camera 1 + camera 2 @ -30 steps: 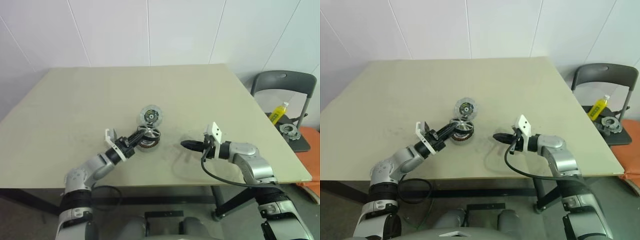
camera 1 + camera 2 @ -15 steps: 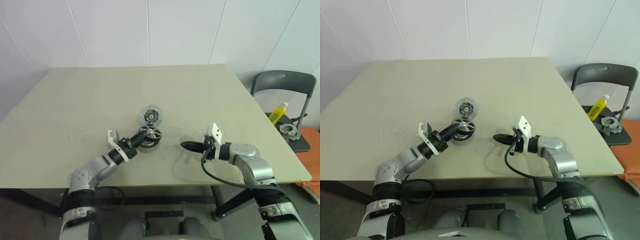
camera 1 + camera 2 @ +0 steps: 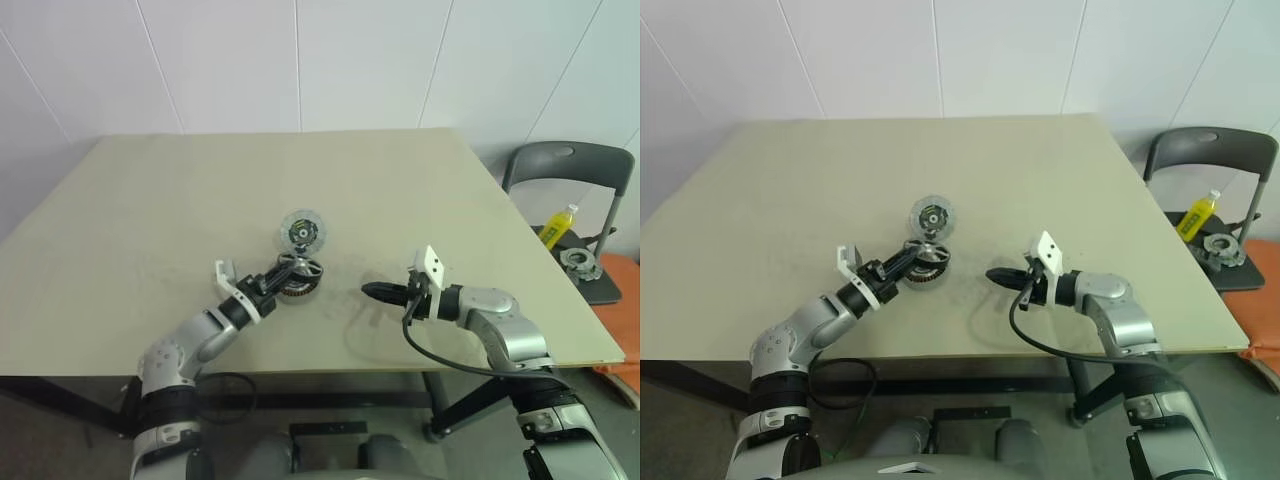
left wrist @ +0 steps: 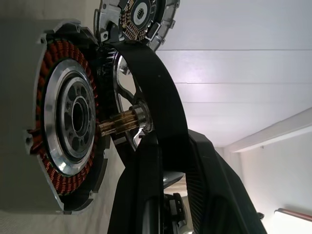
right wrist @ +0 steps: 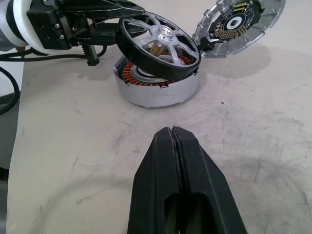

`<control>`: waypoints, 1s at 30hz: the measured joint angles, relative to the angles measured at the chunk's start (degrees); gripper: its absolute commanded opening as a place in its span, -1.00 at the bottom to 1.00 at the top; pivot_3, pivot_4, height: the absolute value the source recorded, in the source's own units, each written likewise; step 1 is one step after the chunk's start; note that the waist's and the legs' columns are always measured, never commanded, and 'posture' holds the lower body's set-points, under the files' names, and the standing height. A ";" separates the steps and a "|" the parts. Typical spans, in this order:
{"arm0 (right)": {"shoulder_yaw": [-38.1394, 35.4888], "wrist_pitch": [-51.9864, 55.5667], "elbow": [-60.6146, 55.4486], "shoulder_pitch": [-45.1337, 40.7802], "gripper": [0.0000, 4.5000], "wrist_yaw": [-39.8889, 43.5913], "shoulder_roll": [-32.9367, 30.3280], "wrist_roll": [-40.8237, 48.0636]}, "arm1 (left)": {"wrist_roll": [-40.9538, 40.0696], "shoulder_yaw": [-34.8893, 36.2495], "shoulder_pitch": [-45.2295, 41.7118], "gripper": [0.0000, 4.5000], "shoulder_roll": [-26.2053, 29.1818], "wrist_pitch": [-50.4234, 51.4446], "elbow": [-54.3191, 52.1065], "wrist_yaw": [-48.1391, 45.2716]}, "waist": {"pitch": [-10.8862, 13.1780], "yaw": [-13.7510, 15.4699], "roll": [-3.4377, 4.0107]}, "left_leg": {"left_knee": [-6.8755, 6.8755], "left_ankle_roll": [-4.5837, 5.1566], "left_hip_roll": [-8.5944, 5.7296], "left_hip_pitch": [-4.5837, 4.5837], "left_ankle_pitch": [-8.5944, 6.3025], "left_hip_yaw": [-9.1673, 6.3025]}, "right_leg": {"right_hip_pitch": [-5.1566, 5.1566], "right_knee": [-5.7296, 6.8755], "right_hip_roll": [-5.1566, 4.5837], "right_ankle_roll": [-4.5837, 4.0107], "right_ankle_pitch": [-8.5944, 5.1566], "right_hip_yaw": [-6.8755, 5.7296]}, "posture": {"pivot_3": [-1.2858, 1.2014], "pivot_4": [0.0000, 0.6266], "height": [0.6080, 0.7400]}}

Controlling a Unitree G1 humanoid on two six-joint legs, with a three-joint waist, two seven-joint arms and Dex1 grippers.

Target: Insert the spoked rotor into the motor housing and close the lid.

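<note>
Two grippers face one assembly. Nearest, the right gripper [image 5: 175, 146], fingers pressed together and empty, rests apart from the parts, leaving the approach free. Beyond its fingertips, the left gripper [image 3: 272, 281] pinches the rim of the spoked rotor [image 5: 158, 45], holding it tilted just above the motor housing [image 5: 156, 87] so its brass shaft can likely find the central bore. Farthest, past the housing, the lid [image 5: 239, 24] awaits closing.

The left pincer [image 4: 146, 117] holds the spoked rotor [image 4: 127, 92] against the motor housing [image 4: 66, 141].
</note>
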 measured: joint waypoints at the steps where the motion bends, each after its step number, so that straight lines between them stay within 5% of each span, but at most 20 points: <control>1: 0.00 0.00 0.00 0.00 -1.00 -0.01 0.00 0.00 | 0.02 0.00 0.00 -0.85 0.02 -0.10 0.01 -0.10 | 0.00 -0.01 0.00 | 0.00 0.00 0.00 0.00 0.00 0.00 | 0.00 0.00 0.00 0.00 0.00 0.00 | 0.03 -1.00 1.00; 21: -0.01 0.01 0.00 -0.01 -1.00 -0.06 0.00 0.06 | 1.68 -0.16 0.19 -0.85 0.40 -0.26 0.94 -3.61 | 0.00 -0.03 0.00 | 0.00 0.00 0.00 0.00 0.00 0.01 | 0.00 0.00 0.00 0.00 0.00 0.00 | 0.03 -1.00 1.00; 30: -0.09 0.02 0.10 -0.03 -1.00 -0.05 -0.02 0.07 | 5.23 -0.24 -0.57 0.47 0.84 -0.38 1.44 -4.51 | -0.01 -0.03 0.01 | 0.00 0.00 0.00 0.02 0.00 0.00 | 0.02 0.00 0.00 0.00 0.00 0.00 | 0.03 -1.00 1.00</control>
